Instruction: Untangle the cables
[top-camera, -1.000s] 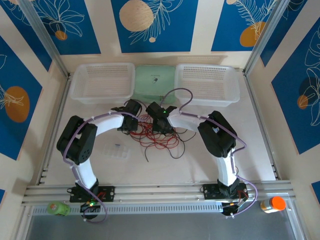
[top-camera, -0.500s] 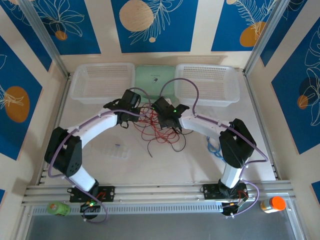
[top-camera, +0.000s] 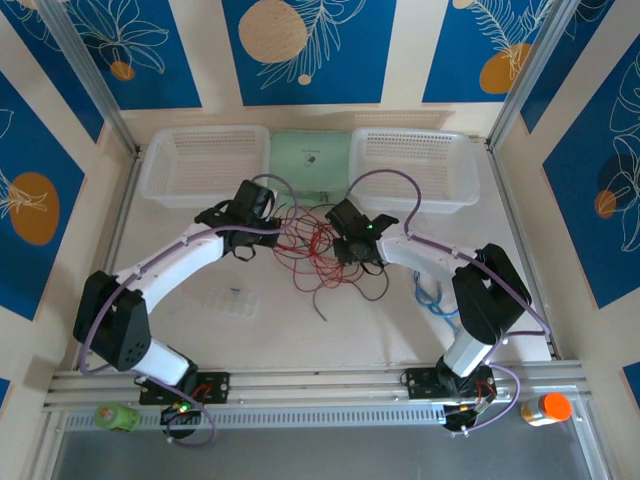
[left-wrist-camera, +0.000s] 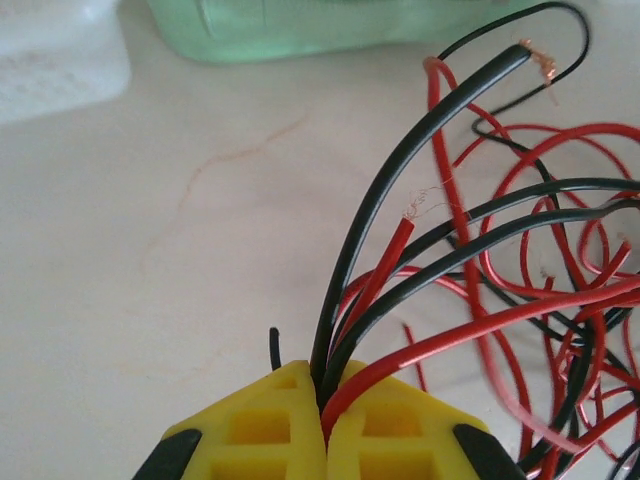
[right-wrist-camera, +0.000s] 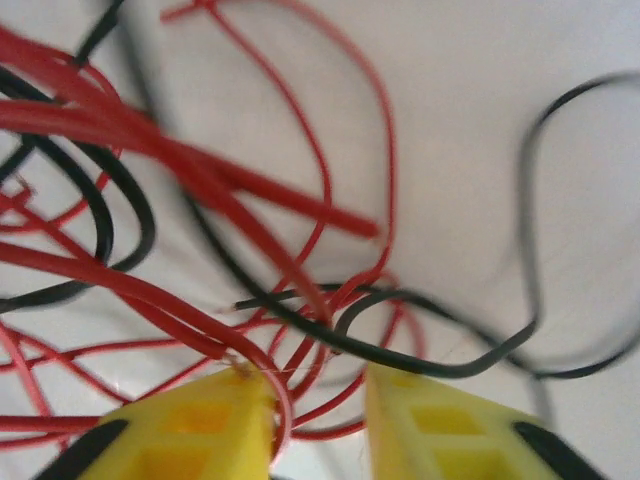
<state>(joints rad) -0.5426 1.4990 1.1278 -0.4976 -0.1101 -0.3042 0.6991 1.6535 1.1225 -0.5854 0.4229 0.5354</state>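
The cables (top-camera: 315, 248) are a tangle of thin red and black strands on the table's middle, between the two grippers. My left gripper (top-camera: 272, 232) is at the tangle's left edge. In the left wrist view its yellow fingers (left-wrist-camera: 322, 385) are shut on several red and black cables (left-wrist-camera: 420, 255), which fan out up and to the right. My right gripper (top-camera: 347, 250) is at the tangle's right side. In the right wrist view its jaws (right-wrist-camera: 320, 395) stand apart, with red and black cables (right-wrist-camera: 250, 200) looping across the gap and one red strand against the left finger (right-wrist-camera: 215, 415).
Two white baskets (top-camera: 205, 165) (top-camera: 415, 165) flank a green box (top-camera: 310, 158) at the back. A light blue coiled cable (top-camera: 435, 295) lies beside the right arm. A small clear case (top-camera: 230, 300) sits front left. An orange bottle (top-camera: 545, 408) stands beyond the front rail.
The right gripper's jaws have opened and it has moved right. The left gripper has moved up with its cables. The tangle has spread out and shifted right.
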